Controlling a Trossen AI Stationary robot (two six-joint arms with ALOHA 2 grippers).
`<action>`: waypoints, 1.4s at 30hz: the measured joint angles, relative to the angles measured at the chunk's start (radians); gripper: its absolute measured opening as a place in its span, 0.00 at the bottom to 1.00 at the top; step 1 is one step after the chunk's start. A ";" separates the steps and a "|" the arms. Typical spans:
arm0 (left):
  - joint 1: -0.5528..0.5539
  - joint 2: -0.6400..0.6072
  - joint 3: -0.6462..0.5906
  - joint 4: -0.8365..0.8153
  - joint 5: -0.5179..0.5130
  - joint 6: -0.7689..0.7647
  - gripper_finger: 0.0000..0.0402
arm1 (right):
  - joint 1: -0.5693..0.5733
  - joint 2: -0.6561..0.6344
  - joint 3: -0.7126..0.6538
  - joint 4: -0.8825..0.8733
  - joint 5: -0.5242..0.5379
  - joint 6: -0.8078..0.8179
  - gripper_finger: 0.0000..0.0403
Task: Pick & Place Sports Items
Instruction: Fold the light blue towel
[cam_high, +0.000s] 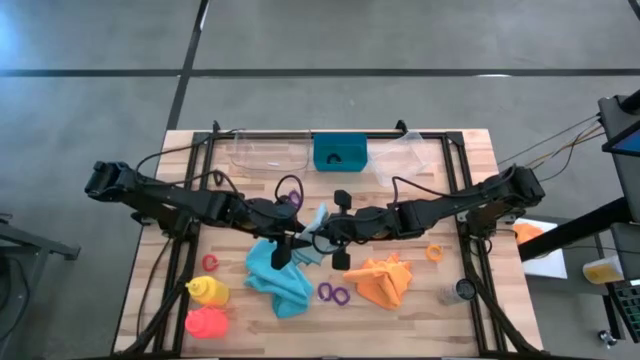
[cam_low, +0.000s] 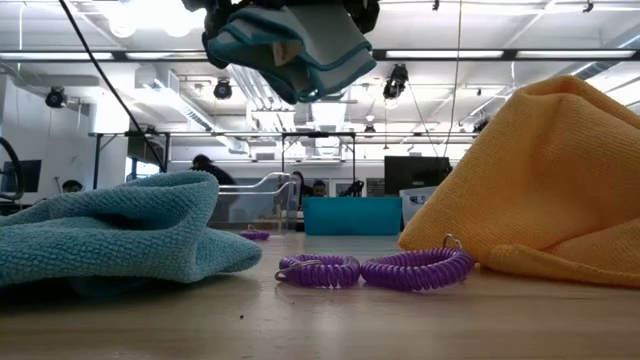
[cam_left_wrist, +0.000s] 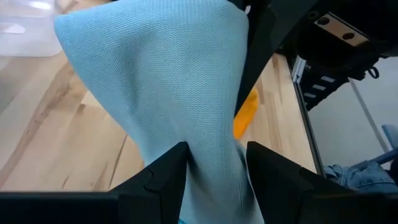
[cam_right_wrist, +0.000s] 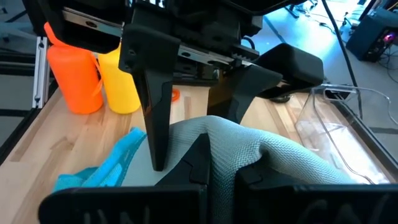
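While lifted, pale blue cloth (cam_high: 318, 222) hangs between both pincers.

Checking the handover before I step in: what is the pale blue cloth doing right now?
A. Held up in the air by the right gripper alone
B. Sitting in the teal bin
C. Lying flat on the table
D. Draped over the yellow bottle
A: the pale blue cloth hangs above the table in the low view, pinched by the right gripper alone.
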 joint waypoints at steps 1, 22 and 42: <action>0.000 0.000 0.000 0.000 -0.001 0.000 0.42 | 0.000 0.000 0.000 0.000 0.000 0.000 0.03; 0.005 0.051 -0.032 0.088 -0.006 0.004 0.41 | 0.000 0.000 0.000 -0.005 -0.002 -0.001 0.03; 0.008 0.051 -0.030 0.035 -0.003 0.125 0.07 | 0.000 -0.001 0.000 -0.027 -0.067 -0.001 0.19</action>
